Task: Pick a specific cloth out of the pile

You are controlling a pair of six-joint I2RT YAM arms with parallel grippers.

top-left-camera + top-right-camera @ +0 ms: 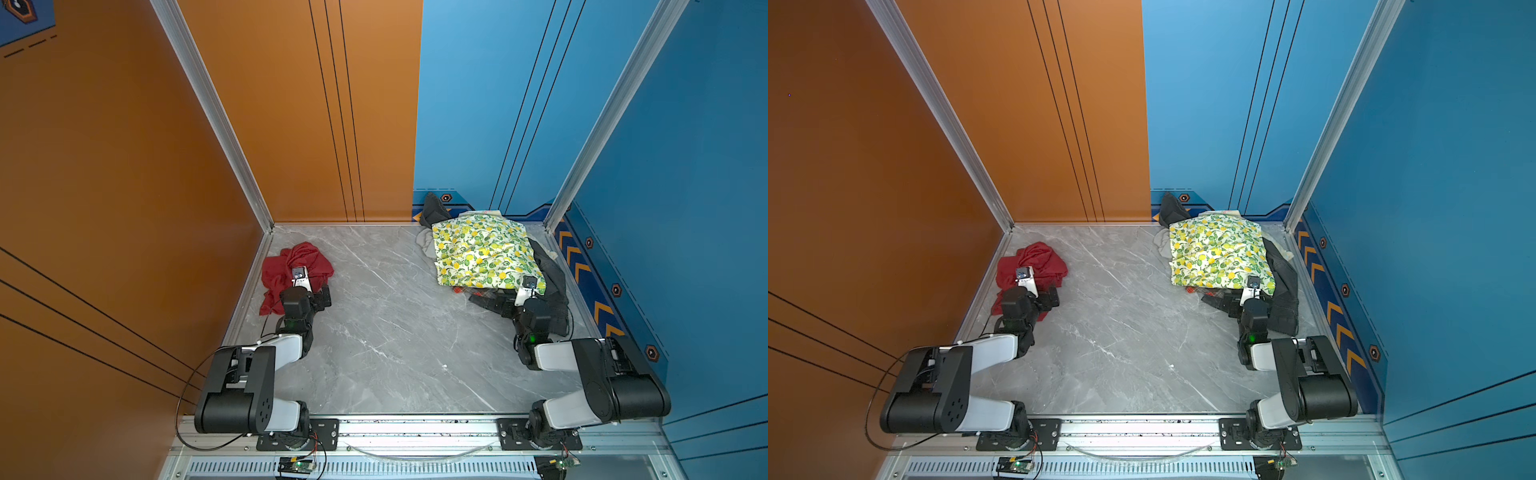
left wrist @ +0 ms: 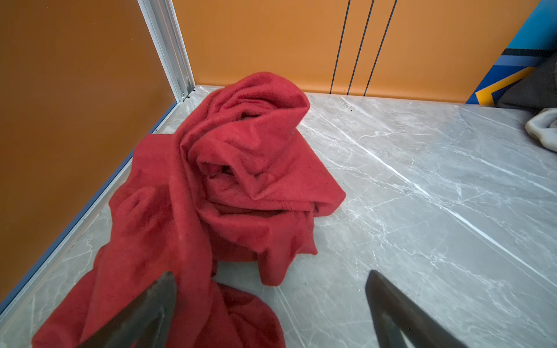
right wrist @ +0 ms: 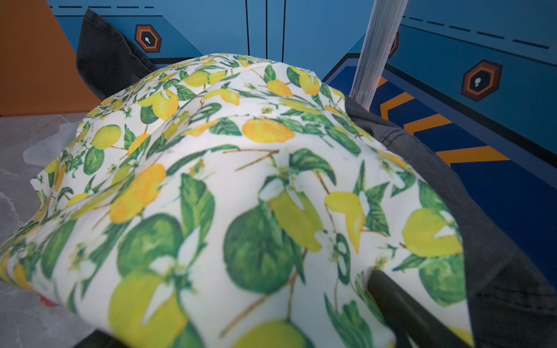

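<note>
Toward the left of both top views, my left gripper (image 2: 271,275) spread wide over the cloth (image 1: 297,266), gripping nothing, cloth crumpled on grey marble table (image 1: 395,332) beside orange wall (image 1: 124,166), right gripper (image 1: 492,303) spread at the pile (image 1: 486,253), blue wall (image 1: 685,166) behind.

red cloth (image 2: 241,168) fuzzy, matt fleece; lemon-print cloth (image 3: 241,180) smooth; tabletop (image 1: 395,332) glossy grey marble look.
</note>
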